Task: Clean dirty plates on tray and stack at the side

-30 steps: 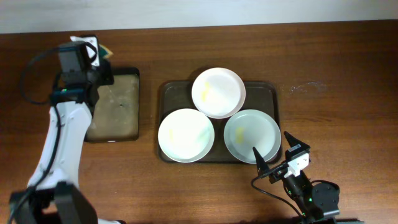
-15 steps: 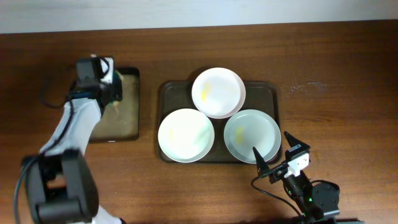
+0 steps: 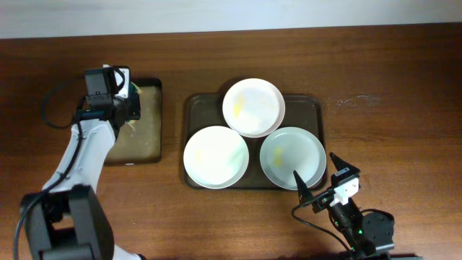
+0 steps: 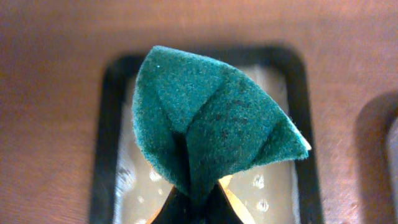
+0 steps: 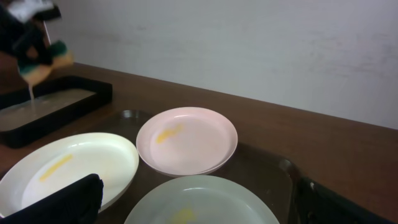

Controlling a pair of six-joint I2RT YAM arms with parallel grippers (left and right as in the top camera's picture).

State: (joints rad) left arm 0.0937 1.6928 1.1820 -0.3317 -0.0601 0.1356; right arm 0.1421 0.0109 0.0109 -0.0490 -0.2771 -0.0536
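Left gripper (image 4: 196, 206): clamped on green sponge (image 4: 211, 130); has come down over the wet black tray (image 3: 148, 141). Sponge likely soaked; wiping comes next.
Right gripper (image 3: 315, 167): wide open, unmoved, near right.
Plates (image 3: 215, 157): three, smeared, unstacked on the brown tray (image 3: 312, 105).
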